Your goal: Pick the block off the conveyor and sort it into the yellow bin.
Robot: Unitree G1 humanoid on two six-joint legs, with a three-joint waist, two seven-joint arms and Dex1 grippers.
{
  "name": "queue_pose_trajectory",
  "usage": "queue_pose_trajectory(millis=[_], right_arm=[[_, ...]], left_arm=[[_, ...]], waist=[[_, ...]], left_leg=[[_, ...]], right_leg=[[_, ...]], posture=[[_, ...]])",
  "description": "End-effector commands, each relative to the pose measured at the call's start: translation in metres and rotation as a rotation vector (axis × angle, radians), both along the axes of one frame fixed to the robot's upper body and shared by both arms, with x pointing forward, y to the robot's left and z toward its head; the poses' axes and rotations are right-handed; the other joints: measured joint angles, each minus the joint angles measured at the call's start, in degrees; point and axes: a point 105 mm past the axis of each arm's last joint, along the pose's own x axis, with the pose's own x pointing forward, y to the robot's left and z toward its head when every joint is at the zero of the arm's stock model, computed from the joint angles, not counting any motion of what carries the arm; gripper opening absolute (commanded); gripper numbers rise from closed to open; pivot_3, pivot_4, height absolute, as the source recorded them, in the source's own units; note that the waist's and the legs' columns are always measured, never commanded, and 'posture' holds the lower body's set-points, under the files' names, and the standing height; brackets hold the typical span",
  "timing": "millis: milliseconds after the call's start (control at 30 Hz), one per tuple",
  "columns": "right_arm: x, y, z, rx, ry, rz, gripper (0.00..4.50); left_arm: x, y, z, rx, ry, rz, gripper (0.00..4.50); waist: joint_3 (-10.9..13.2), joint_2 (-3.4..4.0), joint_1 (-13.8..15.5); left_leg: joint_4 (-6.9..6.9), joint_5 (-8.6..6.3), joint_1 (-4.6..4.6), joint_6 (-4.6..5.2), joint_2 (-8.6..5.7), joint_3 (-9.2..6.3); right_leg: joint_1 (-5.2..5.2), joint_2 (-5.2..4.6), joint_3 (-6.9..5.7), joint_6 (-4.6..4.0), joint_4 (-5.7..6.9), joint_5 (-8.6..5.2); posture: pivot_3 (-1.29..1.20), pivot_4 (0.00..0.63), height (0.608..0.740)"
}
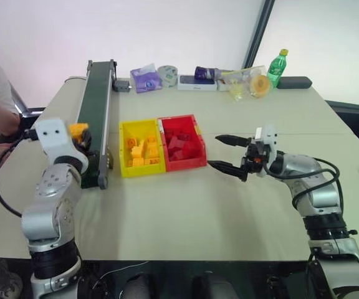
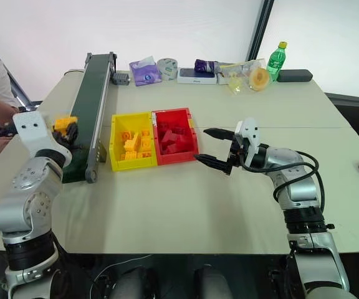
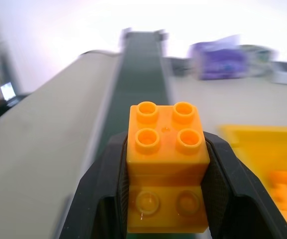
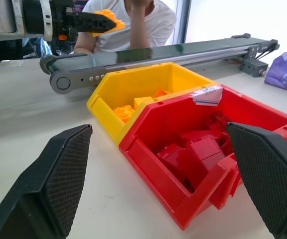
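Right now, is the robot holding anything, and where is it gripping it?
The left gripper pinches the block by its two sides. The right gripper is open, holding nothing.

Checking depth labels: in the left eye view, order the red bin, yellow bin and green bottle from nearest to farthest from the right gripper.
1. red bin, just left of the right gripper.
2. yellow bin, beyond the red one.
3. green bottle, at the table's far edge.

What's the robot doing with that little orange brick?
The left gripper is shut on the block and holds it just above the near end of the conveyor. The yellow bin, already holding bricks, sits beside the belt with a red bin next to it. The right gripper waits open by the red bin.
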Motion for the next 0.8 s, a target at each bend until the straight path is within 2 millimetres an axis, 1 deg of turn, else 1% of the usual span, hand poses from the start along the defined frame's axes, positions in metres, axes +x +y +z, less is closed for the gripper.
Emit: queue_pose_trajectory(millis=[33, 67, 133, 200, 233, 300, 367, 533, 600, 700, 767, 800], right_arm=[[-0.001, -0.003, 0.014, 0.012, -0.056, 0.000, 4.50], [-0.001, -0.003, 0.014, 0.011, -0.056, -0.001, 4.50], [-0.002, -0.004, 0.013, 0.011, -0.056, -0.004, 4.50], [-0.003, -0.003, 0.012, 0.012, -0.052, -0.002, 4.50], [-0.003, -0.002, 0.012, 0.014, -0.050, -0.001, 4.50], [-0.008, -0.001, 0.011, 0.016, -0.044, 0.009, 4.50], [-0.011, -0.002, 0.009, 0.014, -0.041, 0.005, 4.50], [-0.014, -0.006, 0.008, 0.015, -0.039, -0.019, 4.50], [-0.015, -0.006, 0.009, 0.021, -0.042, -0.027, 4.50], [-0.016, -0.007, 0.009, 0.025, -0.043, -0.038, 4.50], [-0.017, -0.006, 0.009, 0.025, -0.044, -0.040, 4.50], [-0.018, -0.006, 0.009, 0.025, -0.044, -0.042, 4.50]], left_arm=[[-0.002, -0.019, 0.021, 0.036, -0.070, -0.230, 1.34], [-0.001, -0.020, 0.020, 0.044, -0.062, -0.256, 1.34], [0.003, -0.037, 0.013, 0.111, -0.024, -0.403, 1.34], [0.010, -0.049, 0.004, 0.140, 0.014, -0.485, 1.34], [0.012, -0.050, 0.002, 0.148, 0.020, -0.494, 1.34], [0.025, -0.051, 0.006, 0.096, 0.008, -0.486, 1.34], [0.034, -0.055, 0.002, 0.098, 0.022, -0.505, 1.34], [0.045, -0.057, -0.001, 0.078, 0.032, -0.526, 1.34], [0.048, -0.062, 0.000, 0.075, 0.022, -0.544, 1.34], [0.057, -0.065, 0.001, 0.054, 0.010, -0.533, 1.34], [0.061, -0.063, 0.002, 0.028, 0.000, -0.513, 2.37], [0.061, -0.065, 0.004, 0.045, -0.016, -0.513, 2.71]], waist=[[0.0, 0.01, -0.1], [0.0, 0.01, -0.2], [0.0, 0.01, -0.2], [0.0, 0.02, 0.0], [0.0, 0.02, 0.1], [0.0, 0.01, 0.2], [0.0, 0.00, 0.2], [0.0, 0.02, -0.3], [0.0, 0.02, -0.2], [0.0, 0.02, 0.0], [0.0, 0.02, 0.1], [0.0, 0.02, 0.0]], left_leg=[[0.00, 0.00, 0.00, 0.00, 0.01, 0.00], [-0.01, 0.00, 0.00, 0.00, 0.00, 0.00], [-0.01, 0.00, 0.01, 0.00, 0.00, 0.02], [-0.01, 0.00, 0.01, 0.00, 0.00, 0.02], [0.00, 0.00, 0.01, 0.00, -0.02, 0.02], [0.01, 0.00, 0.00, 0.01, -0.06, 0.03], [0.04, -0.01, -0.02, 0.01, -0.05, -0.03], [0.00, 0.00, -0.01, 0.01, -0.03, -0.02], [0.00, 0.01, -0.01, 0.00, -0.02, -0.05], [0.03, 0.01, -0.02, 0.00, -0.04, -0.04], [0.05, 0.00, -0.02, 0.00, -0.05, -0.04], [0.04, 0.00, -0.02, 0.00, -0.05, -0.04]], right_leg=[[-0.01, 0.00, 0.00, 0.00, 0.00, 0.00], [-0.02, 0.00, 0.00, 0.00, 0.00, 0.00], [-0.02, 0.00, 0.01, 0.00, 0.00, 0.00], [-0.02, 0.02, 0.00, 0.00, 0.00, 0.00], [-0.01, 0.01, -0.01, 0.00, 0.00, 0.00], [0.00, -0.04, -0.01, 0.00, -0.01, 0.00], [0.01, -0.02, -0.02, 0.01, -0.02, 0.00], [-0.02, 0.04, 0.00, 0.01, -0.02, 0.00], [-0.03, 0.06, 0.00, 0.01, -0.01, 0.00], [-0.02, 0.03, 0.00, 0.01, -0.01, 0.00], [-0.01, 0.03, 0.00, 0.01, -0.01, 0.00], [-0.01, 0.02, 0.00, 0.01, -0.01, 0.00]], posture=[[0.00, 0.150, 0.740], [0.00, 0.150, 0.740], [0.00, 0.150, 0.740], [0.00, 0.150, 0.740], [0.00, 0.150, 0.740], [0.00, 0.150, 0.740], [0.00, 0.150, 0.740], [0.00, 0.150, 0.740], [0.00, 0.150, 0.740], [0.00, 0.150, 0.740], [0.00, 0.150, 0.740], [0.00, 0.150, 0.740]])
